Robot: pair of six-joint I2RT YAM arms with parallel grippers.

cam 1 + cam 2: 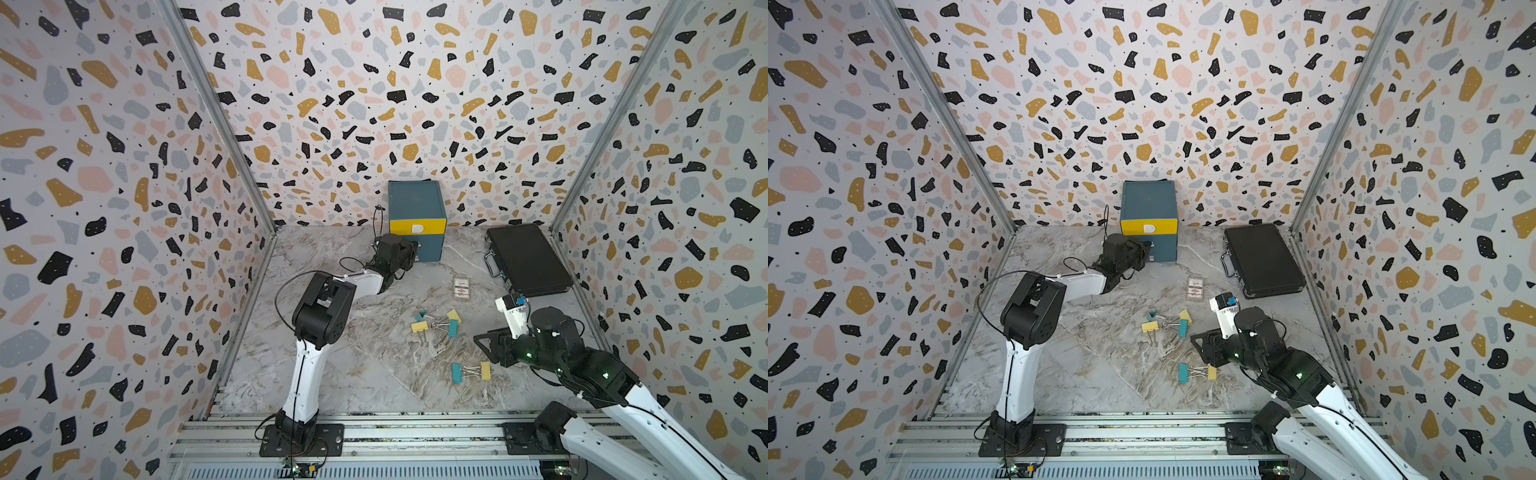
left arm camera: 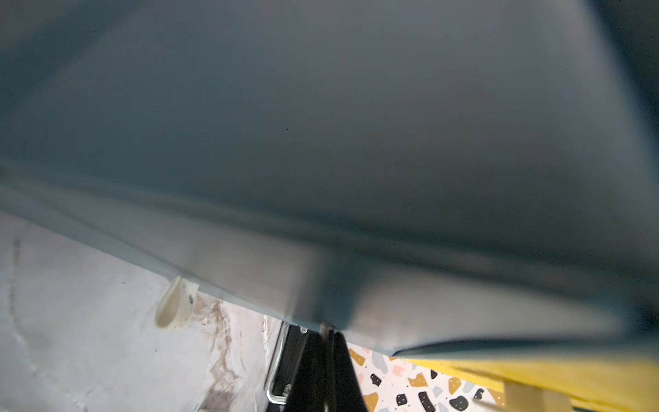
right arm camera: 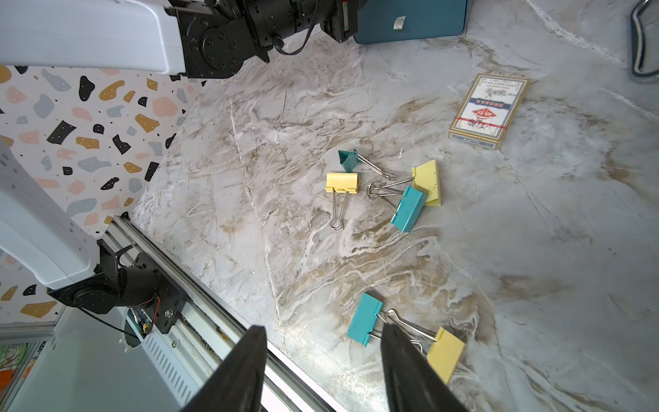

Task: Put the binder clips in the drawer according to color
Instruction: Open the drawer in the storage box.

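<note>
- The left jaws, pinched together, meet the front of the drawer chest (image 1: 415,199).
- The right jaws gape wide, well in front of the chest, near a teal clip (image 3: 364,319) and a yellow clip (image 3: 445,353).

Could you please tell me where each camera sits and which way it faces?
Top views: high over the front rail, facing down toward the back wall; the left arm, right arm and drawer show in both top views.
Left wrist: on the left arm, close against the drawer's blurred teal front; the shut left gripper shows.
Right wrist: on the right arm, facing down at the binder clips and card packet; the open right gripper shows.
Shared: right wrist and top views both see the clips.
</note>
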